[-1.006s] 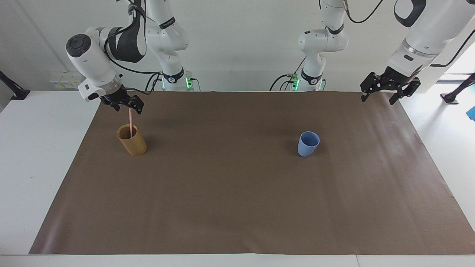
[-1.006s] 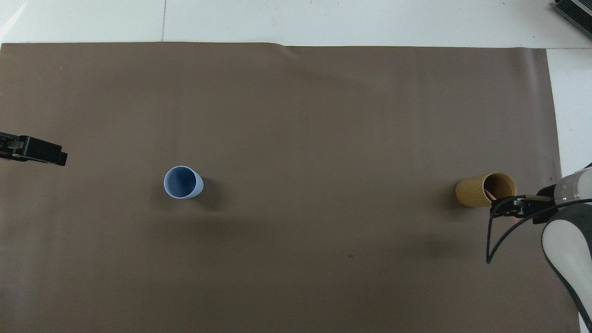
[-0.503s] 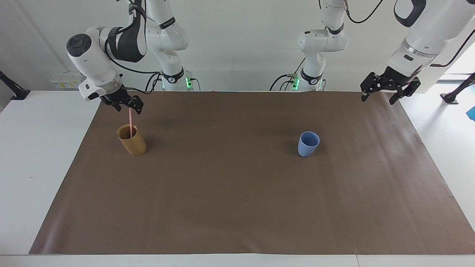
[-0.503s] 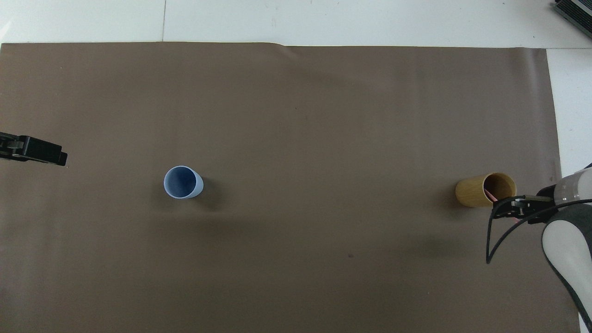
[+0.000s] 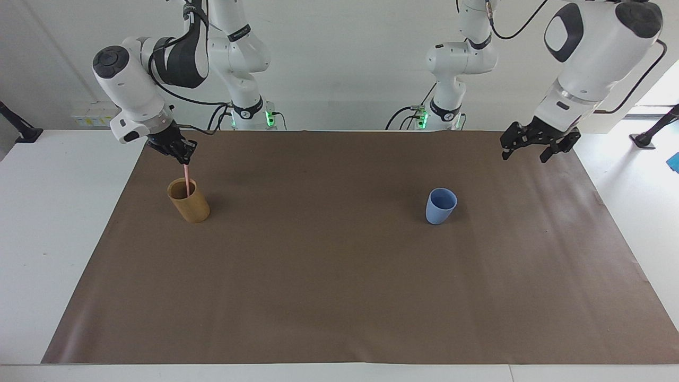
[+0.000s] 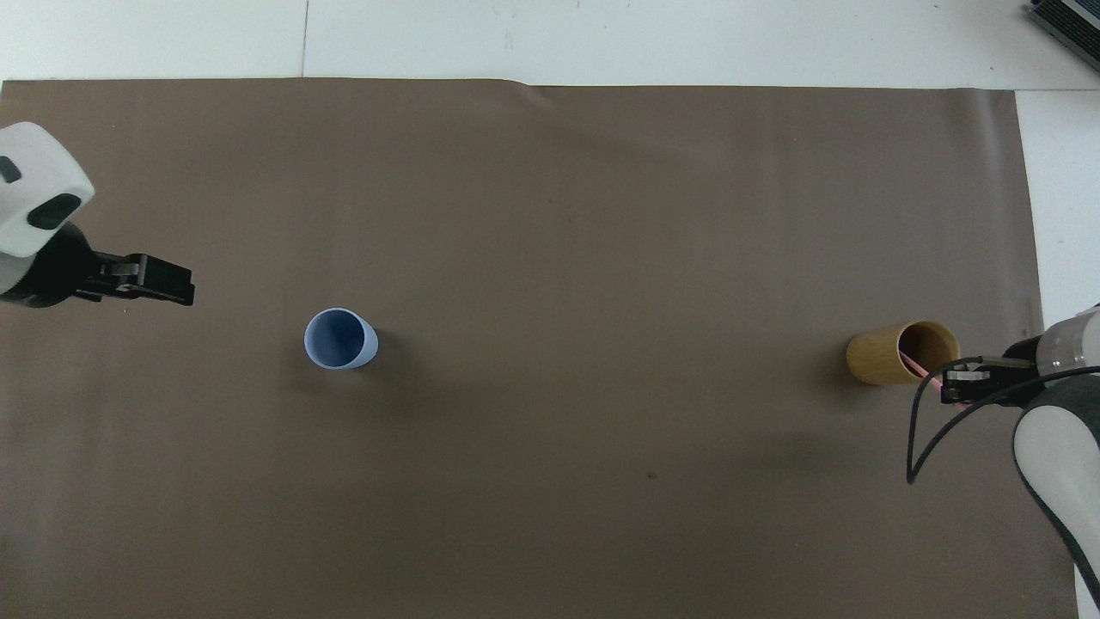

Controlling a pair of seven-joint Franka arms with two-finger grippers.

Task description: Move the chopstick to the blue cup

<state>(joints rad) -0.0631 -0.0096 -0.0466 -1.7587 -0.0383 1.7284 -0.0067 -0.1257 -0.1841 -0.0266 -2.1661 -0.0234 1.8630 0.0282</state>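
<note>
The pale-pink chopstick (image 5: 186, 179) stands upright in a tan bamboo cup (image 5: 189, 201) at the right arm's end of the mat. My right gripper (image 5: 183, 157) is shut on the chopstick's top end, just above the cup; in the overhead view the right gripper (image 6: 948, 385) sits at the rim of the tan cup (image 6: 885, 359), with a sliver of chopstick (image 6: 913, 364) showing inside. The blue cup (image 5: 441, 206) stands upright and empty toward the left arm's end; the blue cup (image 6: 339, 339) shows its open mouth from above. My left gripper (image 5: 522, 150) hangs open over the mat, apart from the blue cup.
A brown mat (image 5: 339, 297) covers most of the white table (image 5: 48, 223). Only the two cups stand on it. A dark object (image 6: 1066, 17) lies off the mat at the table's corner farthest from the robots.
My right gripper has shut on the chopstick's top. The left arm has swung in over the mat, toward the blue cup, gripper still open.
</note>
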